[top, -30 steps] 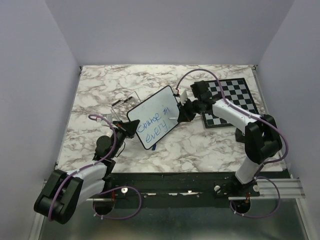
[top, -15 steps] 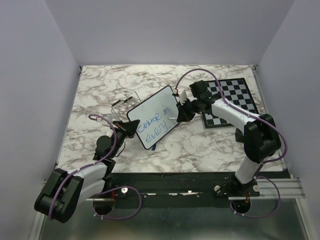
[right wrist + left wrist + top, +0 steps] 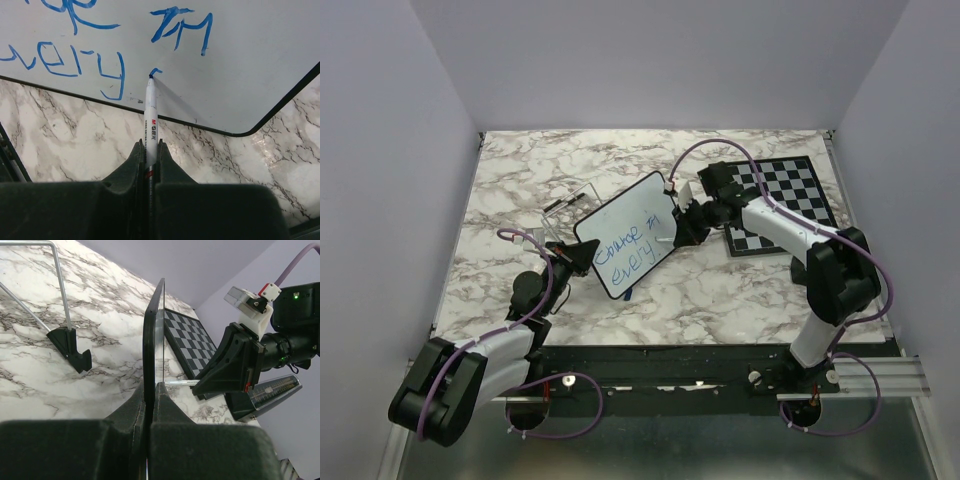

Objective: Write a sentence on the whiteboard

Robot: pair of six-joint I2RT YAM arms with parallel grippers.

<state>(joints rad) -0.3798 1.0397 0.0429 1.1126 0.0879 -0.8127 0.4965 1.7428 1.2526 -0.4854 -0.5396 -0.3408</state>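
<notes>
nearest the bases, the left gripper (image 3: 149, 390) is closed tight on the near edge of the small glossy white rectangular whiteboard with a thin black frame (image 3: 638, 205), its two black fingers pinching the frame with no gap visible. the board stands tilted on its edge over the grey-veined white marble table (image 3: 720, 290), written face turned toward the right arm. whether its lower corner rests on the table cannot be told.

the blue handwritten sentence (image 3: 620, 245) runs in two uneven lines across the lower half of the face. the lower line reads "every"; the upper word is not clearly legible, and a mark like "tm" sits further along.

the right gripper (image 3: 149, 150) is clamped fully on a slim white marker pen with a blue tip (image 3: 150, 115), the barrel lying straight out between the fingers. the tip touches the board just beyond "every" and below the "tm" mark, at a short blue hook.

behind the right gripper a black-and-white checkered chessboard (image 3: 785, 200) lies flat on the table, partly covered by the right arm. behind the whiteboard, apart from it, stands a thin metal wire stand with black feet (image 3: 70, 347).
</notes>
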